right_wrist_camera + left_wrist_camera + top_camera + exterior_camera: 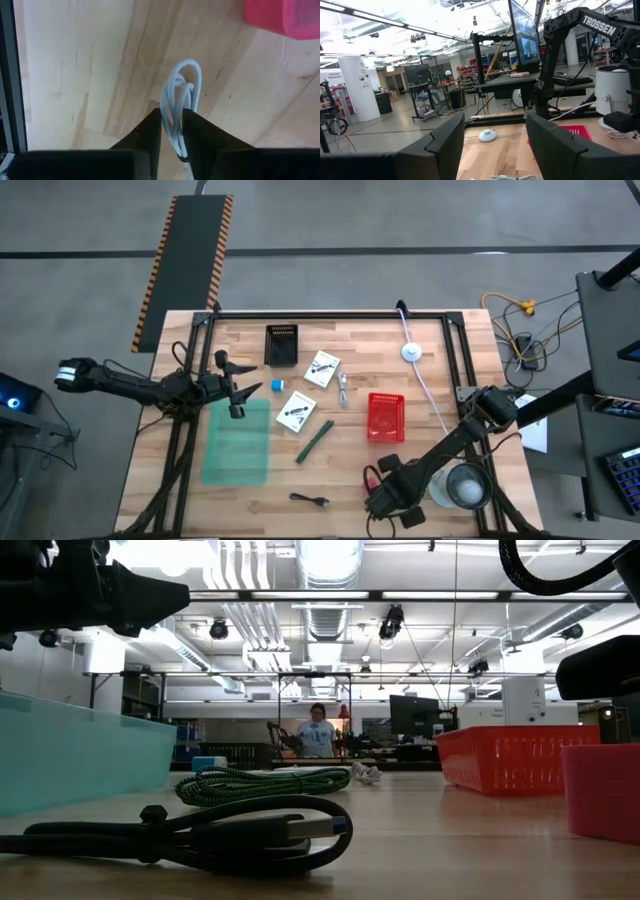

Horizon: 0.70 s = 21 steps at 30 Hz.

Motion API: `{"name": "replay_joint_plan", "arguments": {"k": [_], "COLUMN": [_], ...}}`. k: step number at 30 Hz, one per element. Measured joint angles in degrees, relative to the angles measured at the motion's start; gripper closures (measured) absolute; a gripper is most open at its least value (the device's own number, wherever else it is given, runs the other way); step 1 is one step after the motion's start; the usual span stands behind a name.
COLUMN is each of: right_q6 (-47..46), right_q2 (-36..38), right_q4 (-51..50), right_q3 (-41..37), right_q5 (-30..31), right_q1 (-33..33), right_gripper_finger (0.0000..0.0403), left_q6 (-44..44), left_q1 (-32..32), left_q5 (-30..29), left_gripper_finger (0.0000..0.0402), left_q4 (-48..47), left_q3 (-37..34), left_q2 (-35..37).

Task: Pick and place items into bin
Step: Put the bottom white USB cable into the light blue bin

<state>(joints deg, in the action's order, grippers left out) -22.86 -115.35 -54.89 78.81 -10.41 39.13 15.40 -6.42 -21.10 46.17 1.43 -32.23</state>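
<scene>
My right gripper (171, 112) points down over the table's near right part (385, 502), shut on a coil of white cable (181, 82). A small pink-red open box sits just beside it. My left gripper (238, 392) hovers open and empty over the far end of the clear green bin (238, 445). Lying on the wood are a blue cube (277, 386), two white packets (322, 368) (294, 411), a bundled green cord (314, 440), a small white cable piece (343, 390) and a black cable (310, 500). My right gripper pinches the white cable's bunched loops (172, 120) between its two fingers, coming from above and pointing down. The loops' rounded end (186, 67) sticks out past the fingertips. Whether the coil is off the wood I cannot tell.
A red mesh basket (386, 417) stands right of centre and a black tray (282, 345) at the far side. A white lamp with a round shade stands by my right arm. A white puck with its cord (411, 351) lies at the far right.
</scene>
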Motion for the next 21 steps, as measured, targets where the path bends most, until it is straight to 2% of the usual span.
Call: {"name": "replay_joint_plan", "arguments": {"k": [7,13,21], "right_q6": [0.0,0.3,0.4], "right_q2": [0.0,0.1,0.5], "right_q4": [0.0,-0.7,-7.3], "right_q3": [0.0,0.0,1.2], "right_q5": [0.0,0.0,-0.1], "right_q1": [0.0,0.0,0.0], "right_gripper_finger": [0.0387,0.0388,0.0389], "left_q6": [0.0,0.0,0.0], "left_q1": [0.0,0.0,0.0], "left_q5": [0.0,0.0,0.0], "left_gripper_finger": [0.0205,0.0205,0.0205], "left_q4": [0.0,0.0,0.0], "left_q3": [0.0,0.0,0.0], "left_q2": [0.0,0.0,0.0]}}
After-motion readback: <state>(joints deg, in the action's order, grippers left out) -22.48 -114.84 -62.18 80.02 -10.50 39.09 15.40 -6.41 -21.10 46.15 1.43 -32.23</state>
